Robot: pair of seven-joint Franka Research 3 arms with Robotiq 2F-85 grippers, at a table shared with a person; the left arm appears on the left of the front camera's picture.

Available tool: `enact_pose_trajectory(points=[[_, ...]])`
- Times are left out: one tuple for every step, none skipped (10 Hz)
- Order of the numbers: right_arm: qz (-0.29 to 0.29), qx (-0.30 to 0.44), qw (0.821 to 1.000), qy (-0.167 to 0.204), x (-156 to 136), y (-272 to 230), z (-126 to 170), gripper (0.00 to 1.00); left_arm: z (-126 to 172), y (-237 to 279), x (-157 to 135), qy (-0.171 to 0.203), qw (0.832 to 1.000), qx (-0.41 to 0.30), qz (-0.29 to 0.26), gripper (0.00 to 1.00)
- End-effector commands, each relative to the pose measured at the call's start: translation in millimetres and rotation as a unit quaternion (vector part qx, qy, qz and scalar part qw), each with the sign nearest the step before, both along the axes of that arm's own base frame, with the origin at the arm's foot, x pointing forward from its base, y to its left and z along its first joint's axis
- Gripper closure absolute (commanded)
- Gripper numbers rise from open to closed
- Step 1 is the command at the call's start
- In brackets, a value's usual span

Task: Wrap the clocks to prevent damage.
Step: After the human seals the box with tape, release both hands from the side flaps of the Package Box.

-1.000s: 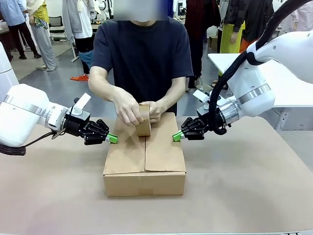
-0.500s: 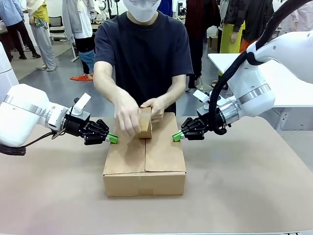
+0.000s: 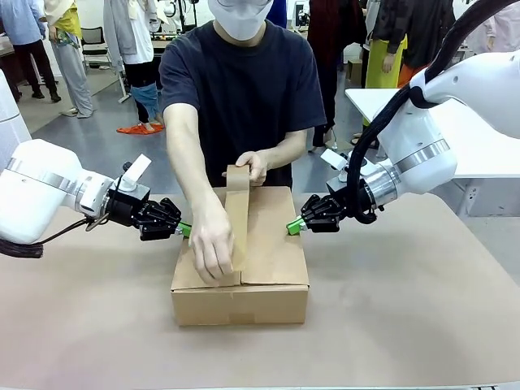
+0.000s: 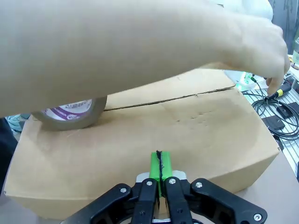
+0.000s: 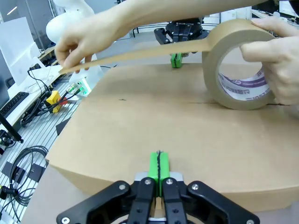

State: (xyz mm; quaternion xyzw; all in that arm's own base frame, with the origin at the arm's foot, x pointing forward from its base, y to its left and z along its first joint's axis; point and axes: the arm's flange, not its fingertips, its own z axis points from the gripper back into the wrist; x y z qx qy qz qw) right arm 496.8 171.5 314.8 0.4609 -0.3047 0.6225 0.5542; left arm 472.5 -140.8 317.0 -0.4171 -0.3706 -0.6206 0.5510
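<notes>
A closed cardboard box (image 3: 272, 252) sits mid-table; the clocks are out of view. The person holds a roll of brown tape (image 3: 237, 177) at the box's far edge with one hand. Their other hand (image 3: 211, 252) pulls a tape strip (image 3: 237, 223) along the top seam toward the near edge. My left gripper (image 3: 186, 230) is shut, its green tips against the box's left side (image 4: 187, 130). My right gripper (image 3: 294, 227) is shut too, its tips at the box's right side (image 5: 154, 116). The tape roll (image 5: 238, 65) and the strip (image 5: 140, 53) also appear in the right wrist view.
Bare brown tabletop (image 3: 406, 309) surrounds the box. The person's forearm (image 4: 117, 46) crosses above the box close to my left gripper (image 4: 160, 161). Cables (image 5: 18, 158) lie on a slatted metal surface beside the table. A white table (image 3: 479, 146) stands at the far right.
The person's hand has drawn the tape from the roll down the box's seam toward the near edge, and they have leaned in. Both grippers stayed where they were, shut.
</notes>
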Motion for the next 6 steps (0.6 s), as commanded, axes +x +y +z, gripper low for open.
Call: enact_pose_trajectory(points=[[-0.004,0.0,1.0,0.0,-0.8,0.1,-3.6,0.99,-1.1,-2.4,0.0,0.0,1.0,0.001,-0.001,1.0],[-0.004,0.0,1.0,0.0,-0.8,0.1,-3.6,0.99,-1.1,-2.4,0.0,0.0,1.0,0.001,-0.001,1.0],[-0.004,0.0,1.0,0.0,-0.8,0.1,-3.6,0.99,-1.1,-2.4,0.0,0.0,1.0,0.001,-0.001,1.0],[-0.004,0.0,1.0,0.0,-0.8,0.1,-3.6,0.99,-1.1,-2.4,0.0,0.0,1.0,0.001,-0.001,1.0],[-0.004,0.0,1.0,0.0,-0.8,0.1,-3.6,0.99,-1.1,-2.4,0.0,0.0,1.0,0.001,-0.001,1.0],[-0.004,0.0,1.0,0.0,-0.8,0.1,-3.6,0.99,-1.1,-2.4,0.0,0.0,1.0,0.001,-0.001,1.0]])
